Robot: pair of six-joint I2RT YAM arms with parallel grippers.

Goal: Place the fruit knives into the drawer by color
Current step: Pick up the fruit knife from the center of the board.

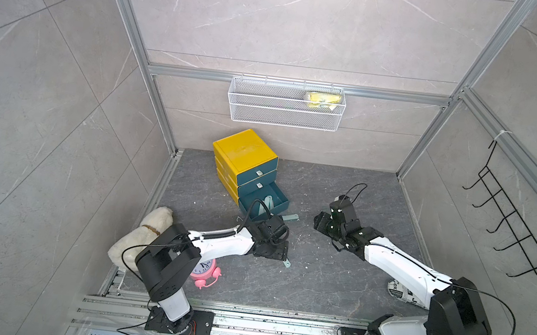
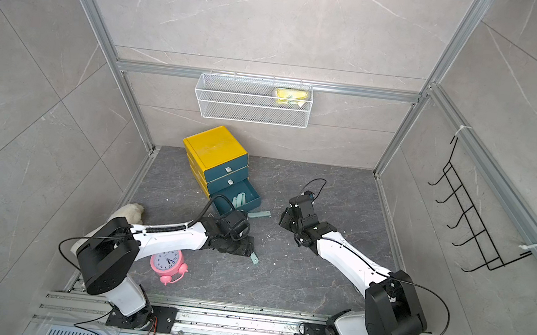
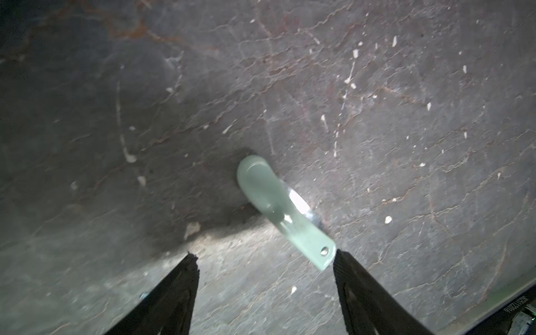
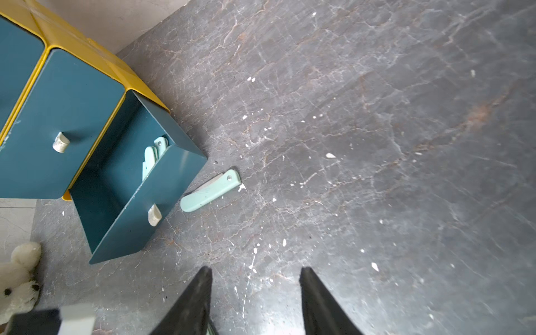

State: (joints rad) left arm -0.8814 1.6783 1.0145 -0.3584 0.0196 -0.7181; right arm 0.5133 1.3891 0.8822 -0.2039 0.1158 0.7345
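Okay, left gripper (image 3: 265, 254) hangs open, nothing clamped, over a mint knife (image 3: 278, 208) on the surface (image 3: 406, 116) near the open drawer (image 4: 124, 232); right gripper (image 4: 255, 268) gapes empty. A second knife (image 4: 210, 190) lies beside that drawer.

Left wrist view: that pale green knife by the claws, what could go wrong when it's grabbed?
1. The knife lies off-centre in the open left gripper, its end beside one finger; closing may skid or spin it instead of gripping.
2. A second knife lies beside the open drawer; the arm could knock it on the way.
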